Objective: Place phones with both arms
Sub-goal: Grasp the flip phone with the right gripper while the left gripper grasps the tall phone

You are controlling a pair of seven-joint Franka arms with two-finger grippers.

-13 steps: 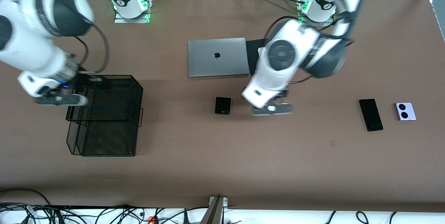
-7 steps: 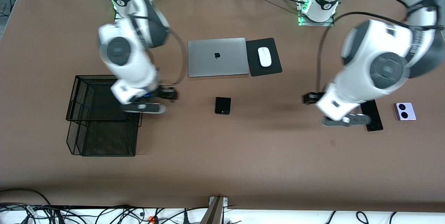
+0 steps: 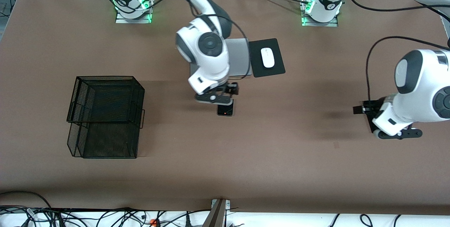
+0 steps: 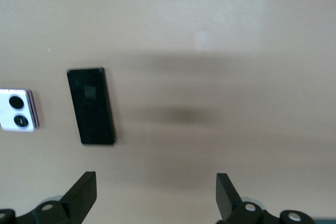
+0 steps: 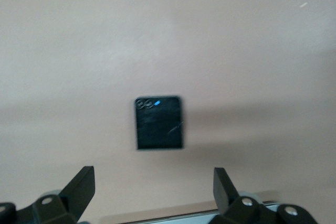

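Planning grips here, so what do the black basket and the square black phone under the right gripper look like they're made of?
Basket: thin black wire mesh, likely coated metal; the table shows through its walls.
Square black phone: smooth, hard shell, probably glass or glossy plastic; it shows a faint sheen and a fine scratch-like line.

Squarish black flip phone (image 5: pixel 159 123) lying flat on the brown tabletop near mid-table, closed, two small round lenses and a blue glint along one short edge, partly covered in the front view (image 3: pixel 225 110). Long slim black slab phone (image 4: pixel 91 106), glossy face up, flat on the table toward the left arm's end. Just beside it but apart, squarish lavender-white phone (image 4: pixel 18 110) with two black circles, also flat, possibly a folded flip model, cut by the frame edge.
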